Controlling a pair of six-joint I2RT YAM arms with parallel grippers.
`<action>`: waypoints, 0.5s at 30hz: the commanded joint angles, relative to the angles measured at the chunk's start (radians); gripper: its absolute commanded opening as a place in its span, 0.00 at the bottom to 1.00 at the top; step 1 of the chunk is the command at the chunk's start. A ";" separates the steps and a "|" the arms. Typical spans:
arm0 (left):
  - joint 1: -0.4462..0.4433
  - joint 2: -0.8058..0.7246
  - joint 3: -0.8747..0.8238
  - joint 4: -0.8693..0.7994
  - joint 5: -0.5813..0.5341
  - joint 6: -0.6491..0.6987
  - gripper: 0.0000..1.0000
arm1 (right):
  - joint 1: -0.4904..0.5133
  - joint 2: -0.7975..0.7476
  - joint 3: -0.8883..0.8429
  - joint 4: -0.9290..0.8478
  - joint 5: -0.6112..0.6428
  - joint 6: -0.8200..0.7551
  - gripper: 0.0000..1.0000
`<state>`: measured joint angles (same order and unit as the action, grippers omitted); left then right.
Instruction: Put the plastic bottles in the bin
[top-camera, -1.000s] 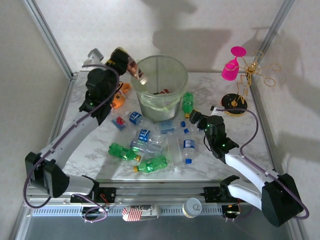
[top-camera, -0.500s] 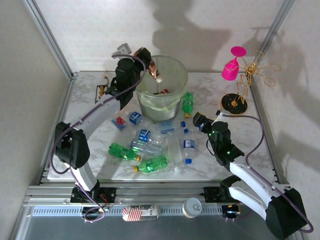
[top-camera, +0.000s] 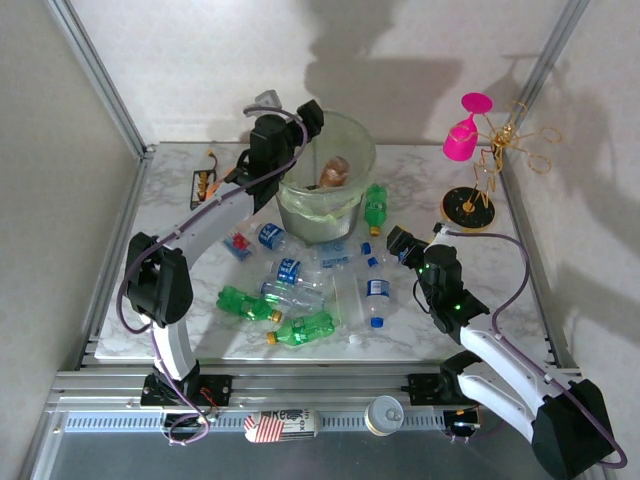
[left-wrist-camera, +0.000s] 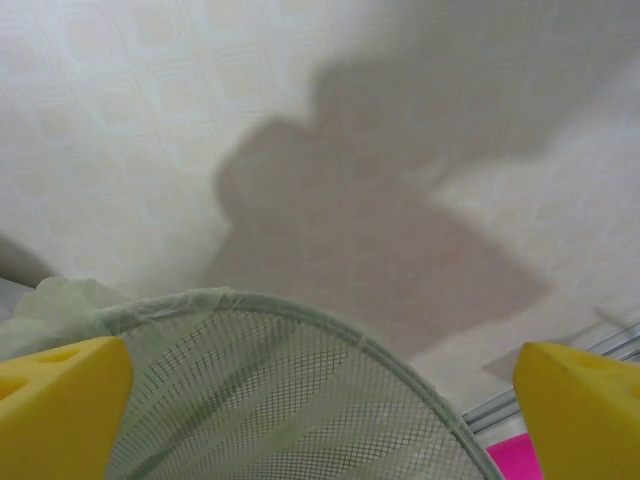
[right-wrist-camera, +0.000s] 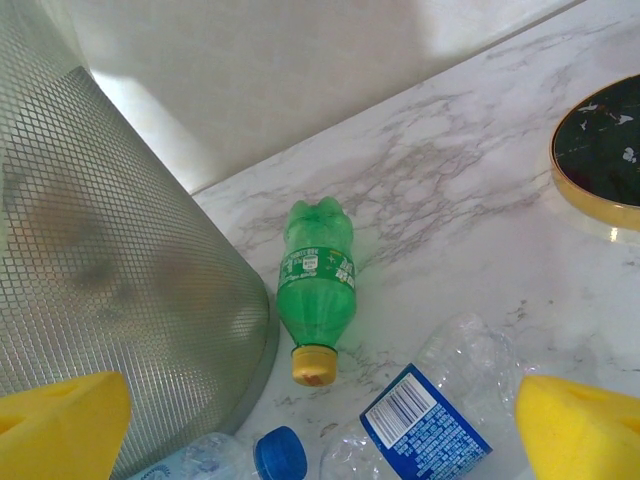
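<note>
Plastic bottles (top-camera: 290, 270) are scattered on the marble worktop (top-camera: 180, 290), most of them just in front of the bin (top-camera: 320, 215), which is set at the far middle. Two green bottles (top-camera: 245, 303) are laid at the near side of the cluster, with clear blue-capped ones mixed among them. One more green bottle (top-camera: 375, 207) is laid on its side just right of the bin, its yellow cap turned toward the near edge. A brownish object (top-camera: 335, 170) is seen inside the bin; what it is cannot be told.

The left gripper (top-camera: 308, 114) is held over the bin's far-left rim with its fingers spread wide and nothing between them. The right gripper (top-camera: 398, 240) is held low over the worktop, just right of the bin, likewise spread wide and empty, with a clear bottle (right-wrist-camera: 430, 420) below it. A pink goblet (top-camera: 462, 130) is hung at the far right.
</note>
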<state>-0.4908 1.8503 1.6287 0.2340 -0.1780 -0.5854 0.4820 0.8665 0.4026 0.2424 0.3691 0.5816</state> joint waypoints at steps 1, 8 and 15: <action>-0.010 -0.073 -0.014 0.025 0.022 0.021 0.98 | -0.008 0.011 -0.002 0.008 -0.002 0.015 0.99; -0.023 -0.257 -0.202 0.165 0.047 0.022 0.98 | -0.010 0.083 0.032 0.020 -0.022 0.006 0.99; -0.038 -0.493 -0.473 0.269 0.001 0.053 0.99 | -0.050 0.198 0.090 0.065 -0.100 -0.013 0.99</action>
<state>-0.5194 1.4342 1.2419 0.4236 -0.1535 -0.5632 0.4526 1.0302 0.4381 0.2512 0.3134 0.5873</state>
